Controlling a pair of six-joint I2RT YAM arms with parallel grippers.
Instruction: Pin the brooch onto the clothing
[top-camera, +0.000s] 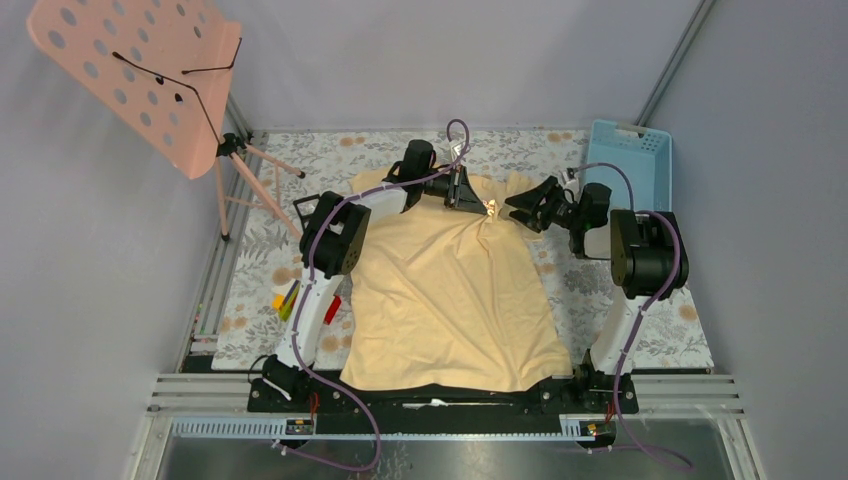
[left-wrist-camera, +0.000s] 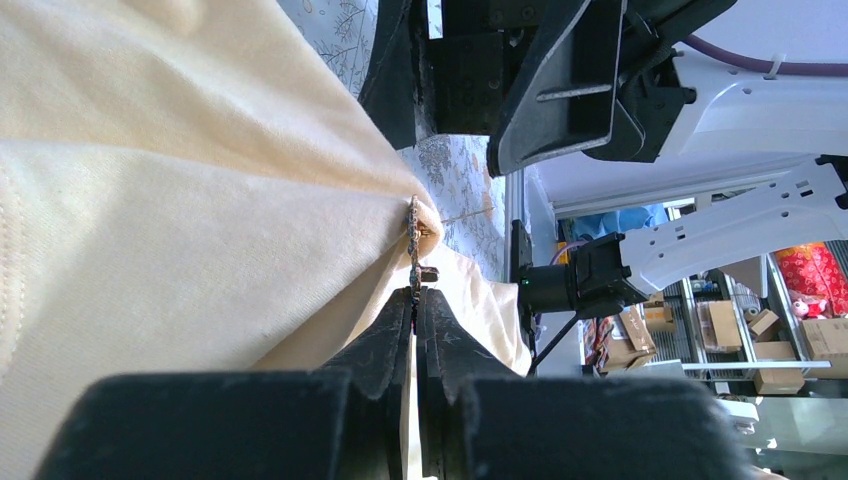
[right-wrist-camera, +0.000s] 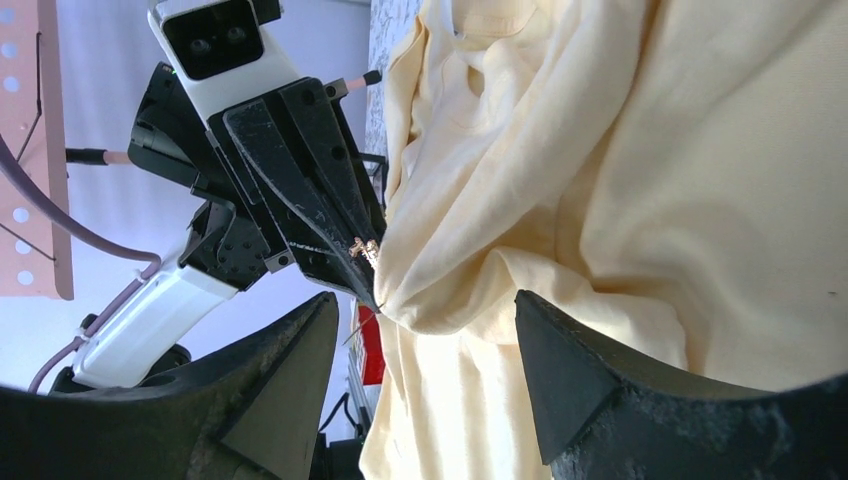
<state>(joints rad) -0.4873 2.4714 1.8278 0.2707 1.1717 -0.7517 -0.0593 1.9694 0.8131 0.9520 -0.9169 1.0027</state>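
Tiny brooch (left-wrist-camera: 413, 236) edge-on, shape unreadable, T-shirt (left-wrist-camera: 150, 250) cropped by left wrist view's edges

Clothing (top-camera: 450, 300): is showing plain pale yellow-cream. Brooch (left-wrist-camera: 413, 235), at left end effector (left-wrist-camera: 415, 295) tip: is glinting gold. Desk (top-camera: 660, 320), beneath it: is wearing grey-white floral print. Basket (top-camera: 630, 152), beyond right end effector (top-camera: 517, 212): is showing light blue.

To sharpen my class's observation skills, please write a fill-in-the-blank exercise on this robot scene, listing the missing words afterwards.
1. The left gripper is ___ on the brooch.
2. The right gripper has its jaws ___.
3. The T-shirt spread on the table is pale ___.
4. The basket beyond the right arm is ___.

Missing words: shut; open; yellow; blue.
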